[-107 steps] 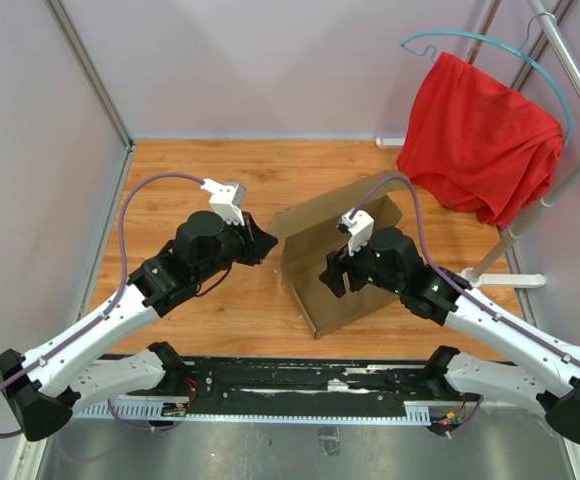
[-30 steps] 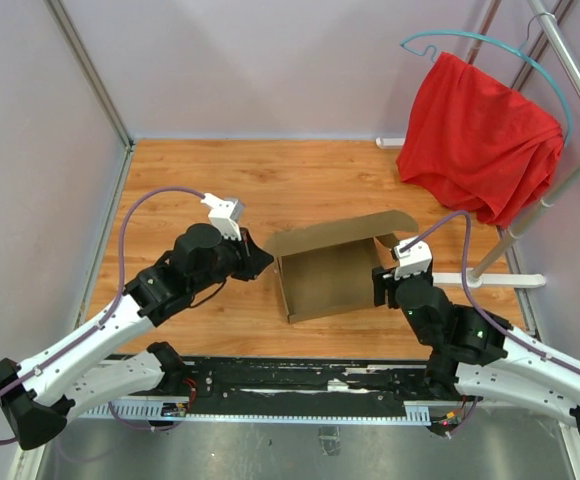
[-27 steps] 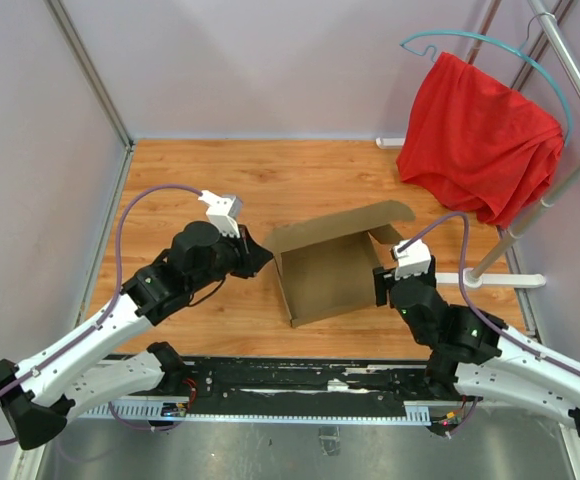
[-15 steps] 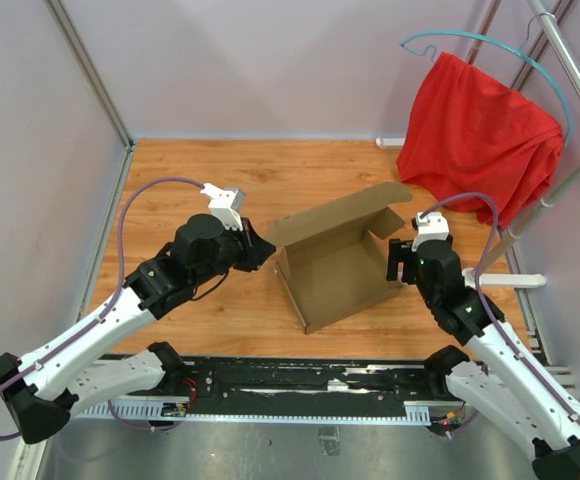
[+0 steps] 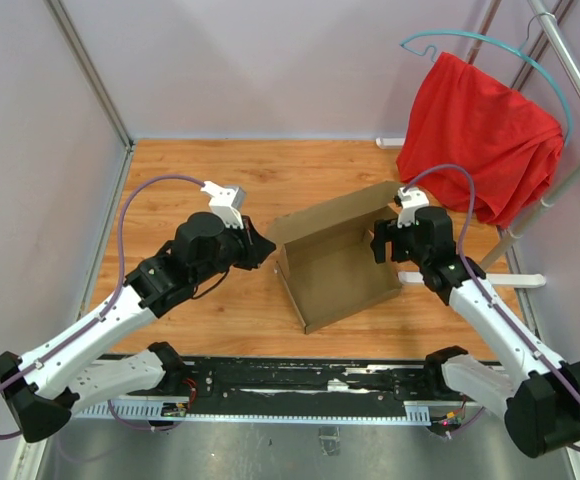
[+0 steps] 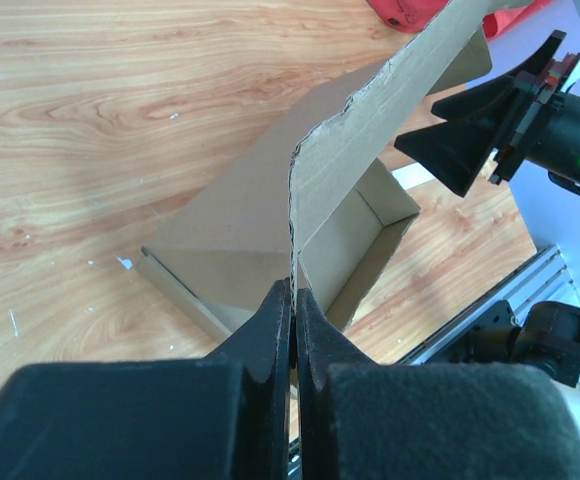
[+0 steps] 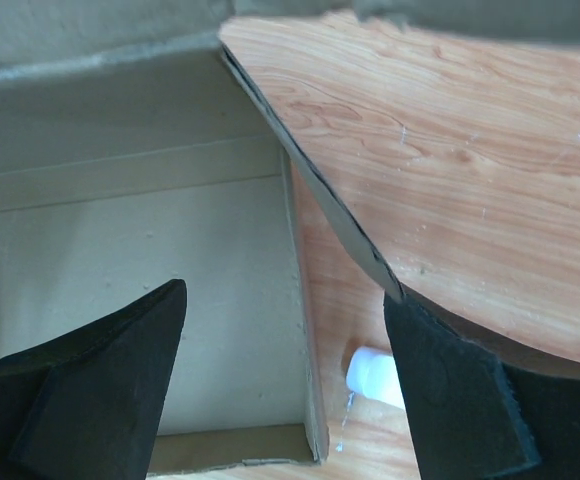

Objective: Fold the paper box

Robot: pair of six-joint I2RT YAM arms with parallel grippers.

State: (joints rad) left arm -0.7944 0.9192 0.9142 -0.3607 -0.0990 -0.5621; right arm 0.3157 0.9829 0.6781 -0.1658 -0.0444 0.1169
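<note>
One paper box: left fingers pinch its flap, right fingers spread wide.

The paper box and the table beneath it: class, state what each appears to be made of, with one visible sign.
The paper box: probably plain brown cardboard, matte; its ragged edge and sharp creases suggest it. The table: wood or wood-look laminate, smooth with slight sheen; grain lines show, but which it is cannot be told.
</note>
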